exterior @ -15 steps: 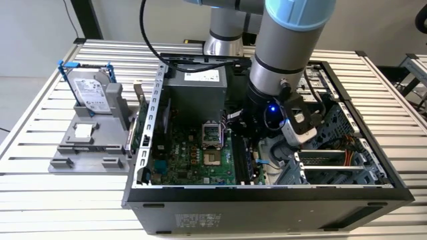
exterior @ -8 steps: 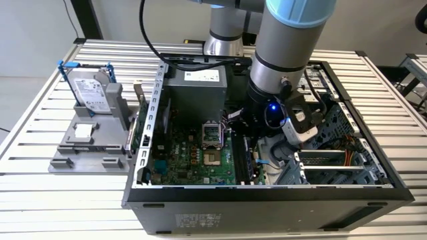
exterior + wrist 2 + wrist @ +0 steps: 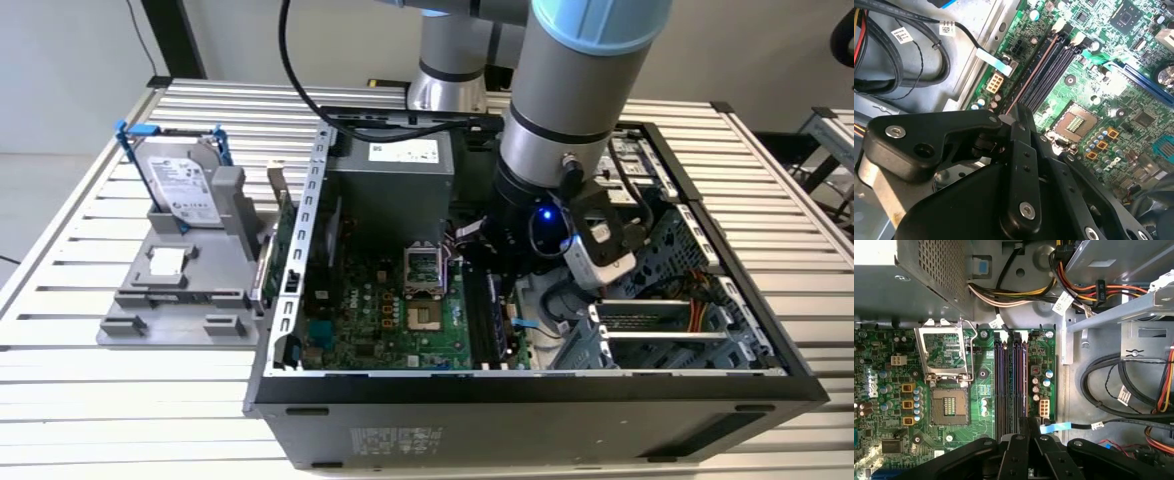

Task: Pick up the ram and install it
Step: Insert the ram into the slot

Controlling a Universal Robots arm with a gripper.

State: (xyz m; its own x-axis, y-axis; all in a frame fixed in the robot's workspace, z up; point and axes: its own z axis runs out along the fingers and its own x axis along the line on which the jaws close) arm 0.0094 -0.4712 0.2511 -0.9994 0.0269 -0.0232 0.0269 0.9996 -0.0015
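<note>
The ram [image 3: 1031, 75] shows edge-on as a long thin strip running away from my fingers, lined up along the black memory slots [image 3: 1054, 65] of the green motherboard [image 3: 1134, 100]. In the first wrist view the ram [image 3: 1021, 385] lies among those slots [image 3: 1004, 380]. My gripper [image 3: 1013, 117] looks shut on the near end of the stick, its black fingers [image 3: 1019, 440] pressed together over it. In the exterior view the gripper [image 3: 501, 265] reaches down inside the open computer case [image 3: 534, 385], over the slots beside the processor socket [image 3: 420, 265].
A silver hard drive [image 3: 180, 185] with blue rails stands in a grey holder [image 3: 174, 290] on the slatted table, at the exterior view's left. Inside the case are a power supply [image 3: 394, 180], bundles of cables [image 3: 1114, 285] and metal drive bays [image 3: 667, 330] close to the arm.
</note>
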